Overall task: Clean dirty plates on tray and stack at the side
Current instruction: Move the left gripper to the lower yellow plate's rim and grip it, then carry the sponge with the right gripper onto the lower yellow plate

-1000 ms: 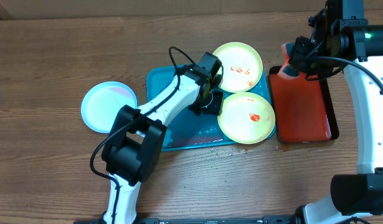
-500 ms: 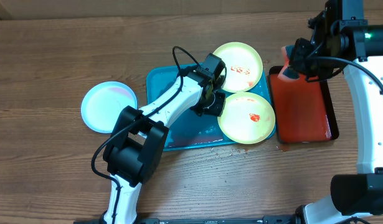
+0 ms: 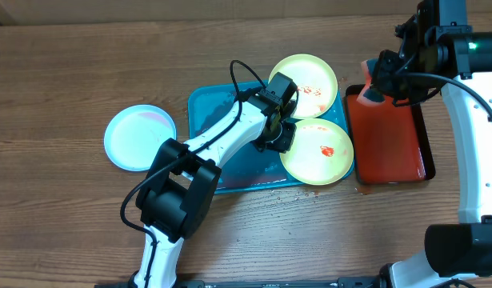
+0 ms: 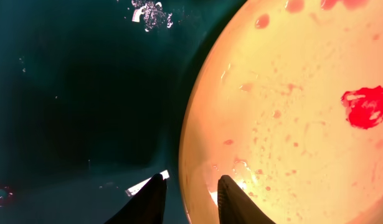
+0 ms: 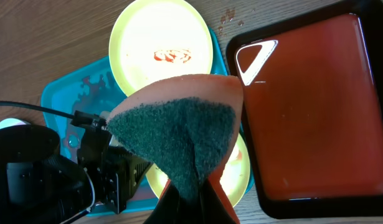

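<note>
Two yellow-green plates smeared with red sauce sit at the right end of the turquoise tray: a far plate and a near plate. A pale blue plate lies on the table left of the tray. My left gripper is low at the near plate's left rim. In the left wrist view its jaws straddle the rim of that plate, still open, one finger over the tray. My right gripper is shut on an orange sponge with a green scouring face, held above the red tray's corner.
A red tray with a dark rim stands right of the turquoise tray, touching the plates' side. Water drops and sauce specks lie on the wood near the turquoise tray's front edge. The left arm stretches diagonally across the turquoise tray.
My left gripper has stayed at the near plate's rim, and its jaws have narrowed. The right arm and sponge have not moved.
</note>
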`<state>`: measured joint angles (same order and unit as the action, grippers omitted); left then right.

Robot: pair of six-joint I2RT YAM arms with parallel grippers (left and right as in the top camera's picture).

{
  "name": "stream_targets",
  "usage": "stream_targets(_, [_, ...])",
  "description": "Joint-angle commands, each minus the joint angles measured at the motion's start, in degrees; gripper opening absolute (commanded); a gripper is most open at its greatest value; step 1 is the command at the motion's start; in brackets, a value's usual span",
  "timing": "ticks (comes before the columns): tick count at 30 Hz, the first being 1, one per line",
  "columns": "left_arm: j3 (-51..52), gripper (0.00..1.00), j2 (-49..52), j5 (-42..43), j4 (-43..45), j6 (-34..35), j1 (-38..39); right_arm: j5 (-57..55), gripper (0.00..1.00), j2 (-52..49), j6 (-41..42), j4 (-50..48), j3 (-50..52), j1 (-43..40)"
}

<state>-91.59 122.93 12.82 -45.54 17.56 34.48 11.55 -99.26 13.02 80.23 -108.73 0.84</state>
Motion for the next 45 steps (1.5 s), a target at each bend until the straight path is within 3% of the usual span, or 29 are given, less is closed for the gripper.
stream_targets(1, [-1.5, 0.26, 1.2, -1.3, 0.0, -1.4, 0.1, -0.4, 0.04, 0.3, -1.1, -0.1, -0.3, 0.0])
stream_targets(4, [-1.5, 0.18, 1.2, -1.2, 0.3, -1.2, 0.1, -0.4, 0.04, 0.3, -1.1, -0.1, -0.3, 0.0])
stream_targets(7, [-1.5, 0.04, 1.2, -1.2, 0.3, -1.2, 0.1, -0.4, 0.04, 0.3, -1.1, -0.1, -0.3, 0.0])
stream_targets(16, [-4.1, 0.04, 1.1, -1.5, -3.1, -0.9, -0.5, -0.4, 0.04, 0.3, -1.3, 0.1, -0.3, 0.0])
stream_targets(23, [-7.6, 0.04, 1.1, -12.6, -12.9, 0.2, -3.1, -0.4, 0.04, 0.3, -1.3, 0.1, -0.3, 0.0])
stream_targets(27, [-7.5, 0.04, 1.1, -12.9, -14.8, 2.4, -7.2, 1.3, 0.04, 0.2, -1.3, 0.0, 0.0, 0.4])
stream_targets(33, [-7.4, 0.04, 1.1, -12.8, -16.0, 1.9, -12.7, 3.8, 0.04, 0.2, -1.0, -2.1, 3.0, 3.3])
stream_targets(40, [-5.0, 0.04, 1.2, -13.5, -15.2, 1.3, -13.9, 4.2, 0.04, 0.1, 0.7, -7.7, 8.1, 8.7])
stream_targets(45, [-1.3, 0.15, 1.2, -13.5, -11.7, 1.3, -14.0, 4.2, 0.04, 0.1, 2.0, -10.4, 10.1, 11.0])
